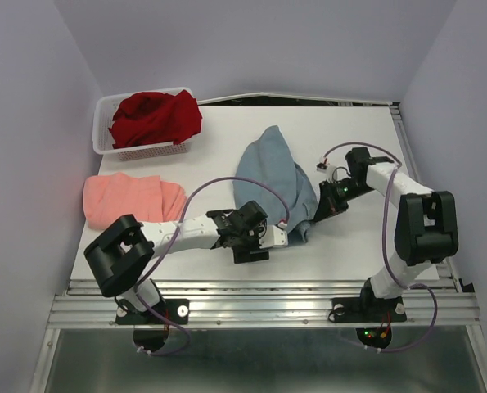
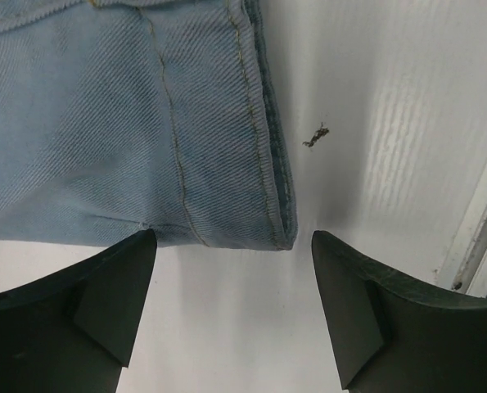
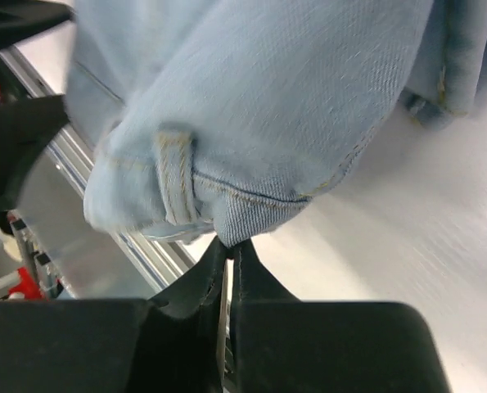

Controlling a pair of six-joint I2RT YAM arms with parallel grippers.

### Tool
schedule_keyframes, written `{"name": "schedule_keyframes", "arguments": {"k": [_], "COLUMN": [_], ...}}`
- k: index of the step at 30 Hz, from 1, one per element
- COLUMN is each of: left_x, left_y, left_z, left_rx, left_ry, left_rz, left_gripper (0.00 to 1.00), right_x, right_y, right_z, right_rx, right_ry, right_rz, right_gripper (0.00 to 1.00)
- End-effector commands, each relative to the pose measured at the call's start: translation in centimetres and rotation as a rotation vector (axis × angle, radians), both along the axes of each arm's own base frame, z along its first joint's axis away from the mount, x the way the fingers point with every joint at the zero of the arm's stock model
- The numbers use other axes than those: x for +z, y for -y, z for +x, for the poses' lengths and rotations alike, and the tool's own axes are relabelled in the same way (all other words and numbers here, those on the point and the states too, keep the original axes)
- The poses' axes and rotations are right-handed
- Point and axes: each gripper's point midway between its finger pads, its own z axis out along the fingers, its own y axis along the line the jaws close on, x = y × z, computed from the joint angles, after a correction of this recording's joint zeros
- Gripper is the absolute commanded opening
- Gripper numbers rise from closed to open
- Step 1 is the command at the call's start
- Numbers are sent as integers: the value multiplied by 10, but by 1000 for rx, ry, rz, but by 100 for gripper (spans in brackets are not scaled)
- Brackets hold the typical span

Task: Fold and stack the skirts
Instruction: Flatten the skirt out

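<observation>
The dusty blue-grey skirt lies crumpled in the middle of the table. My left gripper is open at the skirt's near corner. In the left wrist view the gripper straddles the hemmed corner of the cloth with nothing between its fingers. My right gripper is at the skirt's right edge. In the right wrist view this gripper is shut on a fold of the blue-grey skirt next to a belt loop. The salmon-pink skirt lies folded at the left. The dark red skirt is bunched in the basket.
The white mesh basket stands at the back left corner. An aluminium rail runs along the table's near edge. Walls close in the left, back and right sides. A small dark fleck lies on the table beside the hem.
</observation>
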Motion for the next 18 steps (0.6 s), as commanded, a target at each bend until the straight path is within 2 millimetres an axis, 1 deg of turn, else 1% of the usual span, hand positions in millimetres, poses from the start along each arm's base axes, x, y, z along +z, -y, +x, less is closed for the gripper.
{"name": "schedule_keyframes", "arguments": {"k": [1, 2, 3, 4, 5, 6, 7, 8, 10, 11, 12, 13, 14, 15, 16, 17, 18], "left_x": [12, 15, 17, 20, 24, 29, 33, 36, 52, 58, 66, 76, 83, 90, 99, 105, 119], "left_y": [9, 12, 12, 13, 9, 8, 5, -4, -10, -14, -23, -27, -31, -40, -43, -45, -46], "left_z": [23, 25, 29, 33, 44, 53, 61, 74, 94, 102, 115, 124, 130, 140, 146, 149, 152], "left_rx": [84, 99, 136, 154, 195, 238, 269, 316, 371, 387, 419, 428, 446, 475, 485, 495, 495], "left_ry": [92, 95, 100, 103, 109, 108, 107, 88, 96, 103, 125, 163, 187, 206, 225, 238, 248], "left_rz": [-55, -75, -87, -103, -121, -141, -155, -172, -214, -228, -241, -262, -271, -284, -306, -319, -355], "left_gripper": [85, 84, 82, 79, 76, 73, 64, 58, 49, 49, 49, 53, 57, 63, 76, 80, 84], "right_x": [73, 78, 97, 108, 117, 133, 140, 149, 170, 177, 184, 192, 203, 212, 219, 226, 235], "right_y": [-13, -14, -17, -18, -20, -22, -22, -23, -23, -22, -19, -19, -17, -15, -15, -16, -17], "right_z": [28, 31, 35, 36, 39, 41, 43, 48, 55, 59, 64, 66, 70, 75, 77, 79, 84], "right_rx": [-21, -25, -28, -29, -33, -44, -48, -54, -75, -81, -102, -108, -124, -153, -164, -173, -210], "right_ry": [219, 227, 277, 304, 329, 368, 392, 425, 490, 524, 543, 563, 588, 600, 610, 622, 626], "right_rz": [101, 110, 131, 144, 156, 173, 178, 185, 189, 188, 185, 189, 195, 208, 216, 225, 240], "right_gripper": [1, 1, 1, 1, 1, 1, 1, 1, 1, 1, 1, 1, 1, 1, 1, 1, 1]}}
